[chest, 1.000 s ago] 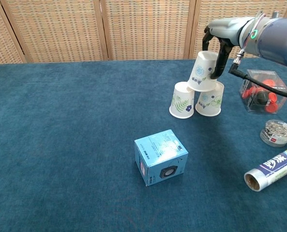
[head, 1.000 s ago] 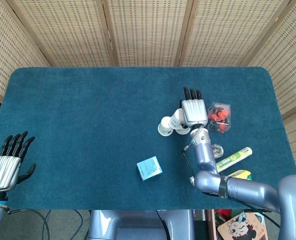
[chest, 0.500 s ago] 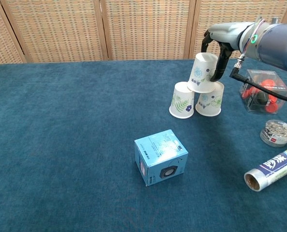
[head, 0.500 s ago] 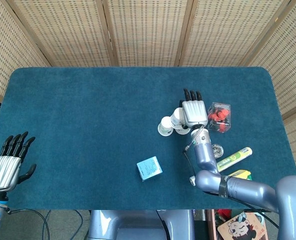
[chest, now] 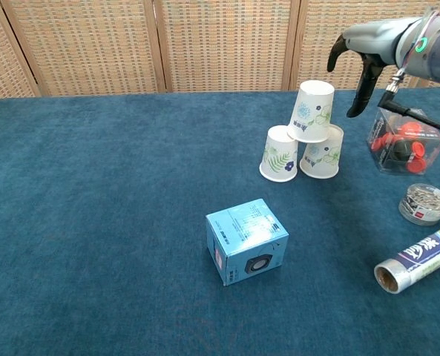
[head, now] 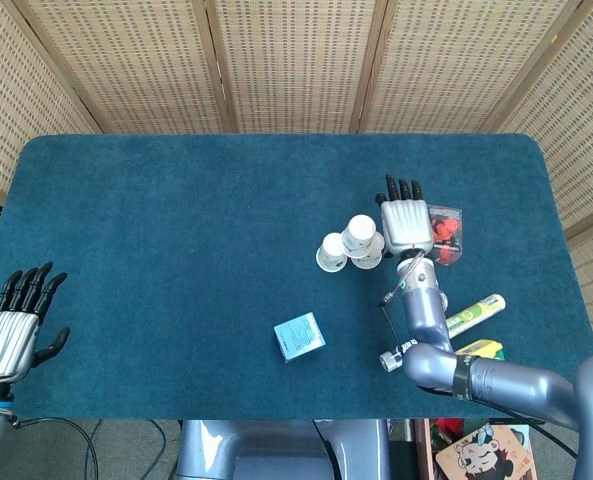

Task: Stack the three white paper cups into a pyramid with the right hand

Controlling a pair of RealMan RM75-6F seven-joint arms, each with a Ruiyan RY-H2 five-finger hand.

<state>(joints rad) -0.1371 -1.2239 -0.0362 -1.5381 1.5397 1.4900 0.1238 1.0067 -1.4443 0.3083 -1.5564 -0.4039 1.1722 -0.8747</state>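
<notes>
Cups were already up as a pyramid: the top cup (chest: 312,110) sat upside down across the two base cups (chest: 301,154), leaning a bit toward the right one, and none of them touched the right hand (chest: 372,53). That hand hung off to the right of the stack and higher than the top cup's rim, with a clear gap between them. Its fingers (chest: 360,93) were apart and curved downward, gripping nothing. So the stack lay down and to the left of the fingers, each cup's long axis roughly vertical. My guess is the only thing that matters now is pulling away up and to the right, not sweeping left. The left hand (head: 14,320) was way off at the near left edge of the tabletop (head: 176,220), fingers spread, empty, nowhere near it
</notes>
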